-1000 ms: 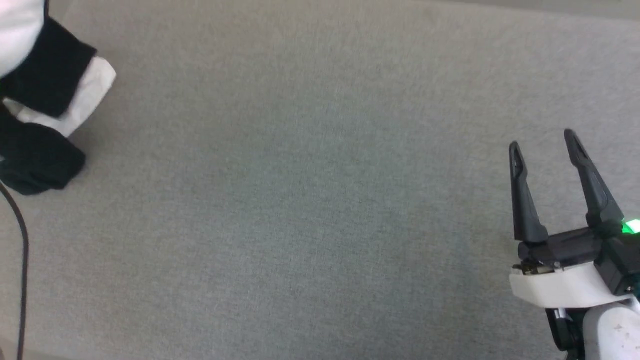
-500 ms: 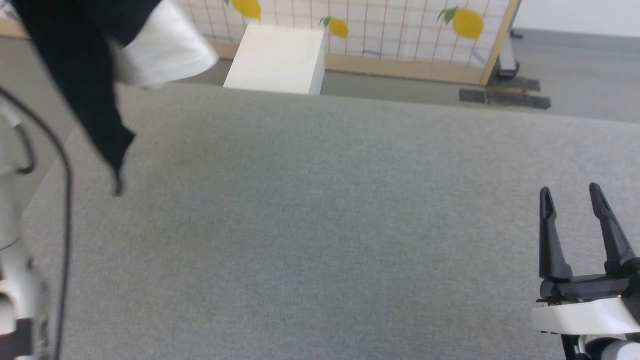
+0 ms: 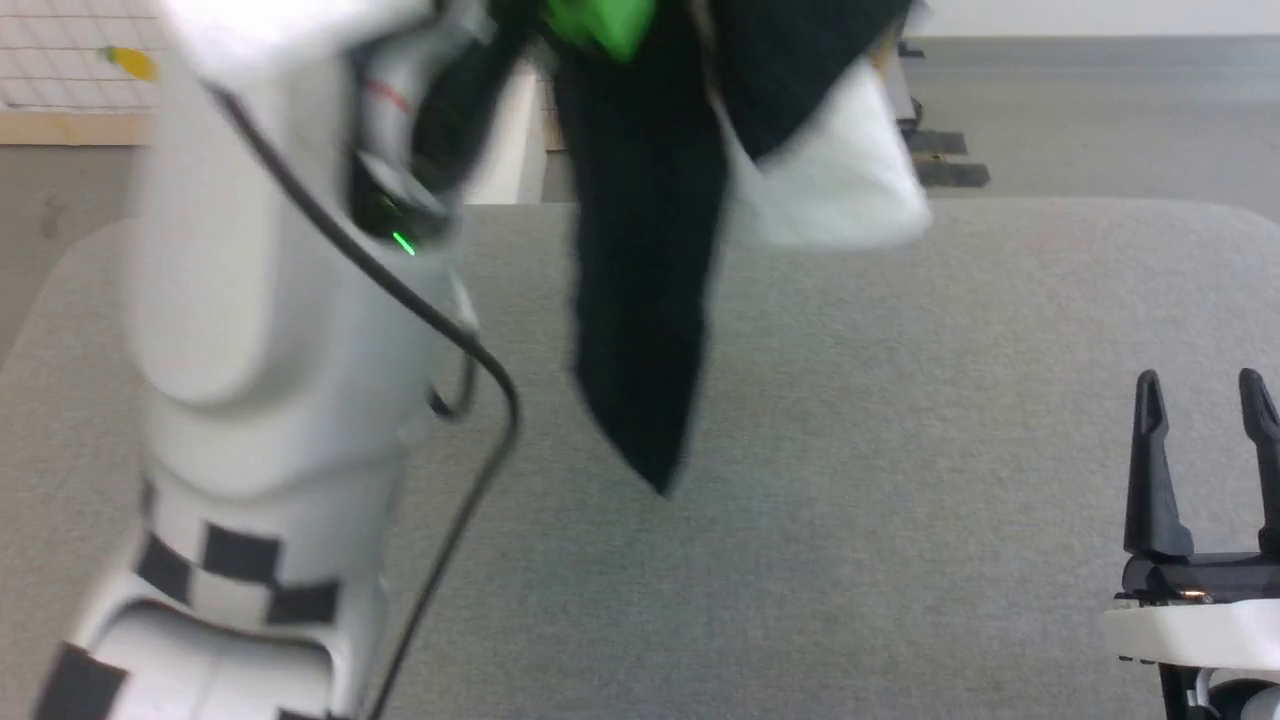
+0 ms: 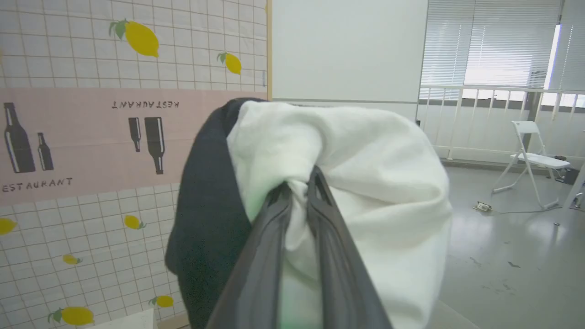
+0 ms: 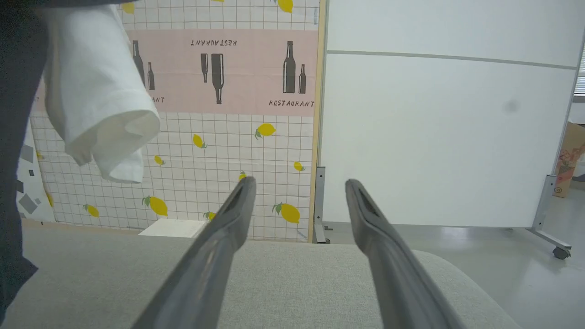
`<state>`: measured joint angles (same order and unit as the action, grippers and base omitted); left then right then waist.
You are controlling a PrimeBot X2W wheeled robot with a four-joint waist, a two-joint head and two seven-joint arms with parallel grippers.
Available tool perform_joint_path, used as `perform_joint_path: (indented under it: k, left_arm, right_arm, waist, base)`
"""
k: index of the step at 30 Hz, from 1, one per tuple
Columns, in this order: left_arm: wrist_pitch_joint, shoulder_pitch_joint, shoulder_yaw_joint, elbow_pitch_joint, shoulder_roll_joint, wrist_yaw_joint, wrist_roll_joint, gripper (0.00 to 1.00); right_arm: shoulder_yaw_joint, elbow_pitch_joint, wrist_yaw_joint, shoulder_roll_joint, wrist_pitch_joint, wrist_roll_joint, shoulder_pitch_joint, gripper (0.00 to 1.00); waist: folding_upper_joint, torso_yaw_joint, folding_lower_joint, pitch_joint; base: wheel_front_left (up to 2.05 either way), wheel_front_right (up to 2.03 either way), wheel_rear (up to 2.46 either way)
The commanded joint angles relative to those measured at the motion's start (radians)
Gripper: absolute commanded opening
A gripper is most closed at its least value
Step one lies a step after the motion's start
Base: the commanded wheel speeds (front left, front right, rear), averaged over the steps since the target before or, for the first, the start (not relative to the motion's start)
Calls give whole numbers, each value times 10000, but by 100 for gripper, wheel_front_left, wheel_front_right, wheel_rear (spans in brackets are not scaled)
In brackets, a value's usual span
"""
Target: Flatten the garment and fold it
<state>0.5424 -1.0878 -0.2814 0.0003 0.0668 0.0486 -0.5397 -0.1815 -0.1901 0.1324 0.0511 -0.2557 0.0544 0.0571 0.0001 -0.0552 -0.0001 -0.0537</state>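
Garment (image 3: 640,330) aloft over the table (image 3: 900,480)!
We saw our left gripper (image 4: 299,185) clamped on it, right gripper's (image 3: 1200,382) fingers apart.

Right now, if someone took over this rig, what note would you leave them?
Left gripper: shut on the white-and-black T-shirt, which is bunched and hanging in the air above the grey table.
Right gripper: open, empty, well above the table's right side.
Done: shirt lifted off the table.
Left: lay it down, flatten it, fold it.
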Motion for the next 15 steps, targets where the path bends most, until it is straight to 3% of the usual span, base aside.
perform_joint_path:
  k: [1, 7, 11, 15]
  left_arm:
    - [-164, 575, -279, -106, -68, 157, -162, 0]
    - [-1287, 2780, -1698, 200, -157, 868, -563, 0]
    - [-2208, 4194, -2367, 1199, -162, 1360, -755, 0]
    - [-2583, 5292, -3114, 2534, -163, 1363, -896, 0]
  right_arm:
    - [-35, -35, -17, -8, -48, 56, -166, 100]
    - [-2, -4, -17, -8, -54, 125, -363, 100]
    - [126, 9, -17, -8, -57, 137, -482, 100]
    - [170, 21, -17, -8, -58, 106, -550, 100]
  waist:
    - [-1, 378, 1, -331]
    - [-1, 865, 1, -687]
    - [-1, 1176, 1, -927]
    - [-1, 1358, 1, -1138]
  base:
    - [0, 0, 0]
    - [0, 0, 0]
    - [0, 0, 0]
    - [0, 0, 0]
